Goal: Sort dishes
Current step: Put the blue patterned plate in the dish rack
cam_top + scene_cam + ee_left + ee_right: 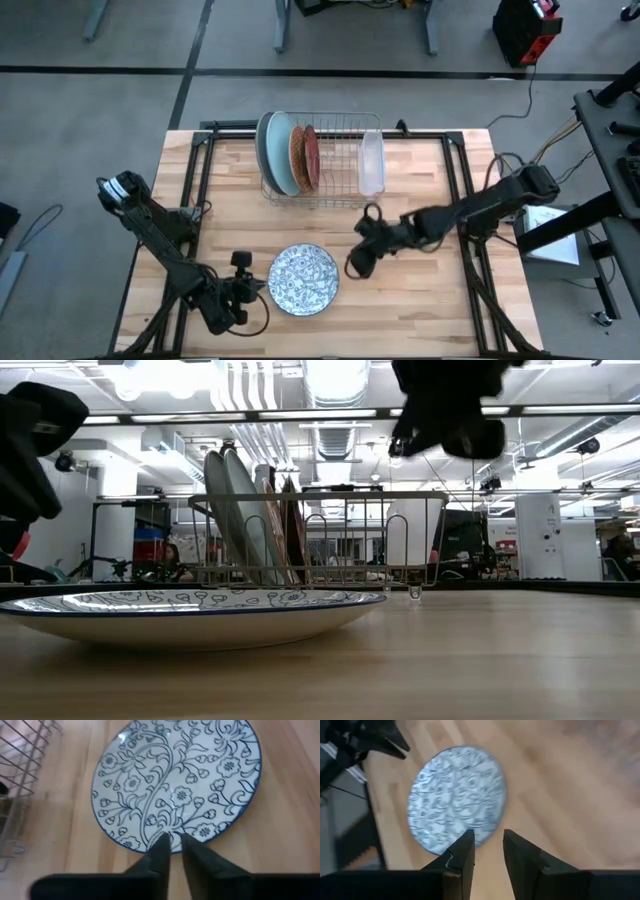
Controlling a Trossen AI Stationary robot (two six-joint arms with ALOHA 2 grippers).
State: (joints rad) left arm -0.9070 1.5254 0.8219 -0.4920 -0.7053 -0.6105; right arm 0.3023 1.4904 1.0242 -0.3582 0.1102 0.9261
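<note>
Dark and narrow, the left gripper (173, 842) hangs at the near edge of the table, its two fingers drawn almost together with only a slim gap between them; the tips hover above the rim of the round silvery-white plate with the blue flower pattern (177, 782), without pinching it; from above, the same left gripper (252, 287) lies just beside the plate (303, 281) on its left side, the arm reaching in from the table's left edge.

The right gripper (487, 845) hangs above the wood just off the plate's other side, its fingers parted with bare tabletop showing between them and nothing held; in the overhead view the right gripper (356, 263) is near the plate's right rim but apart from it, the arm stretching in from the right.

The patterned plate lies flat on the pale wooden table (430, 300), towards the front and roughly in the middle; farther back stands the wire dish rack (335, 150), well apart from the flat plate; in its left end stand on edge a large grey plate (267, 150), a pale blue plate (281, 155) close against it, then a smaller orange-and-white patterned plate (298, 158) and a dark red plate (312, 158); a clear plastic tub (371, 162) sits at the rack's right end.
</note>
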